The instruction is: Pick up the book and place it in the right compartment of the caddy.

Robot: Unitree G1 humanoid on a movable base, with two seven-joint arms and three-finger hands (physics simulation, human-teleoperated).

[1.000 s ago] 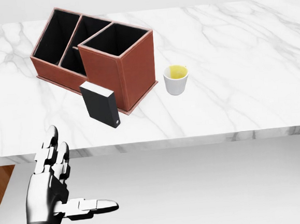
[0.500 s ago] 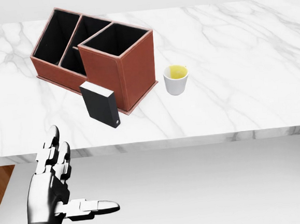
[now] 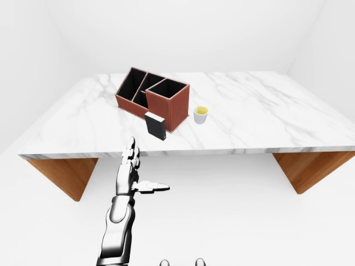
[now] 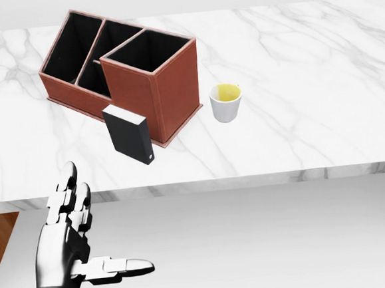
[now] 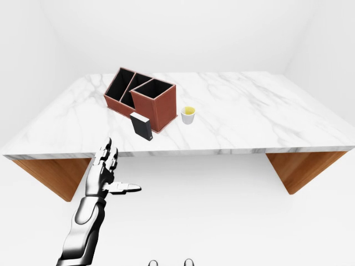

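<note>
White marble desk (image 4: 292,56) on brown wedge-shaped supports. The caddy (image 4: 124,76), red-brown with black insides, sits on the desk toward the upper left of the head view, set at an angle; three compartments show, the tallest one nearest the lower right of the caddy. The book (image 4: 129,134), black and upright, stands on the desk just beside the caddy's tall compartment, on that compartment's lower-left side; contact with the wall cannot be told. A small white cup (image 4: 226,102) with yellow contents stands to the right of the caddy, near but apart. Left robot hand (image 4: 73,240) hangs below the caddy and off the desk's near edge, fingers spread, two pointing up, thumb (image 4: 122,264) stretched out to the right, holding nothing. Well apart from the book. Right robot hand shows only its fingertips, at the bottom edge of the left and right eye views.
</note>
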